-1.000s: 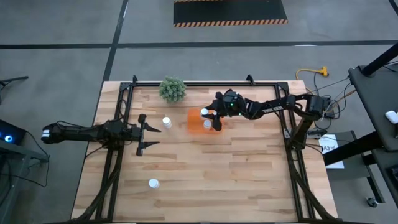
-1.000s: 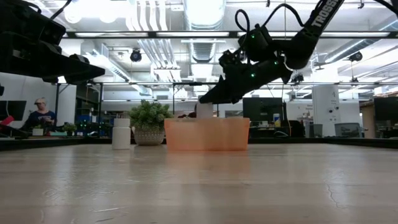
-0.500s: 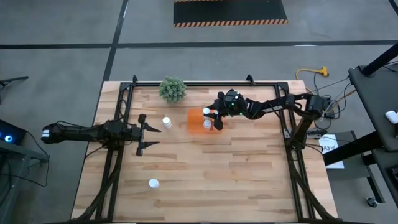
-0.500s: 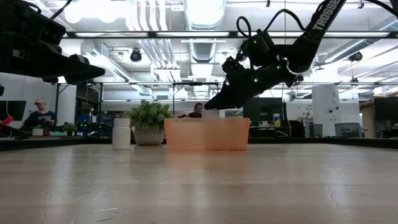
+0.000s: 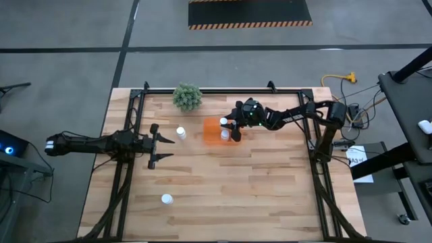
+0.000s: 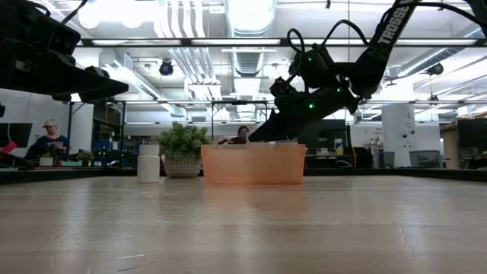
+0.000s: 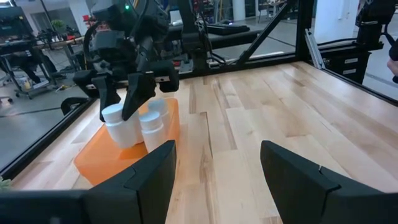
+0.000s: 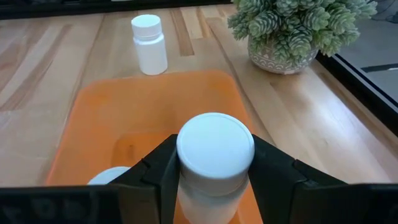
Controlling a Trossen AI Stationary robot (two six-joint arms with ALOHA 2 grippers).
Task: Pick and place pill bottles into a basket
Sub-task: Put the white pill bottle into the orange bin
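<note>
Right gripper lowers a pill bottle into the orange basket

Nearest on the wooden surface (image 5: 223, 189), a lone bottle (image 5: 167, 198) stands at the front left. Mid-table, the left gripper (image 5: 159, 144) waits with fingers spread, empty. Beyond it another bottle (image 5: 181, 132) stands upright beside the basket (image 5: 210, 133). Over the basket, the right gripper (image 8: 211, 171) pinches a held bottle (image 8: 214, 155) by its sides, next to a placed bottle (image 7: 153, 127) already inside. The plant (image 5: 187, 96) sits farthest back.
</note>
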